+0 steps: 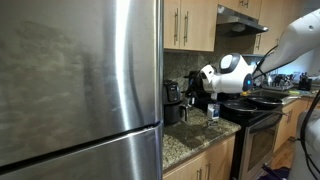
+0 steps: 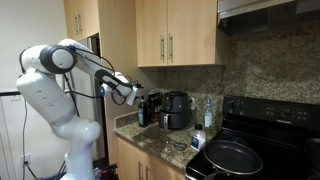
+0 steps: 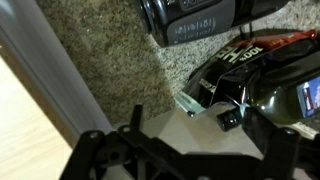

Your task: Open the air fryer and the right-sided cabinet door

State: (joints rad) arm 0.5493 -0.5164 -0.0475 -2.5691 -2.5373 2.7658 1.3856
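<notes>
So the bit that matters is which way the air fryer [image 2: 178, 110] sits from the hand [image 2: 136, 95]. In an exterior view it's back on the counter [image 2: 145, 137], off to the stove [image 2: 265, 115] side of the hand and a little lower, with a dark bottle and a black bag [image 2: 151, 107] standing between the two. The hand is near but not touching anything, and in the wrist view its fingers look spread with nothing between them. The right-sided cabinet door [image 2: 196, 30] is closed, up above the fryer and well above the hand, its slim handle [image 2: 171, 47] running vertically down the left edge. My guess: fryer first, since it's nearer, reaching past the bottle and bag.
</notes>
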